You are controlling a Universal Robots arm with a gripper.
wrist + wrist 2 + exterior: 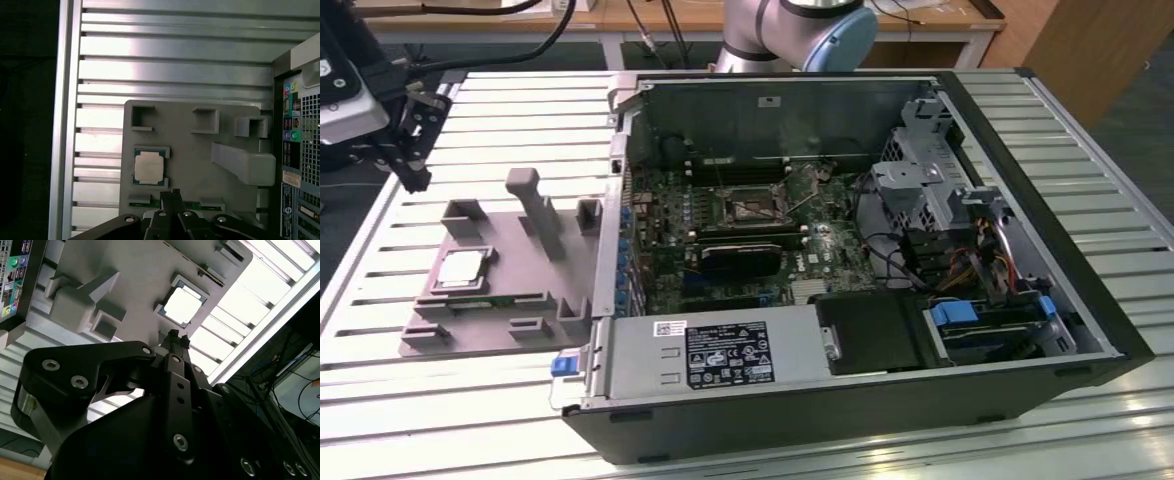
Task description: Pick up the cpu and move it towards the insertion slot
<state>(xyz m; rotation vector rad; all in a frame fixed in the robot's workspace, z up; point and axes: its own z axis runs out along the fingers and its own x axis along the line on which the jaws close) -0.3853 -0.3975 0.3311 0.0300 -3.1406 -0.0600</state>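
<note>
Starting with the slatted table [400,420], we see the open case [1014,330] lying on it and, at the exterior view's left just beside the case, a grey fixture [520,305]. Our gripper [171,194] hangs over the fixture's edge, claw narrow, tips close together and holding nothing; the slot [750,205] sits in the case's board [667,250], well apart from the cpu [148,167], which lies flat in the fixture near the tips, untouched. We judge the approach goes best centred over the cpu, claw spread past its edges, coming down square.
</note>
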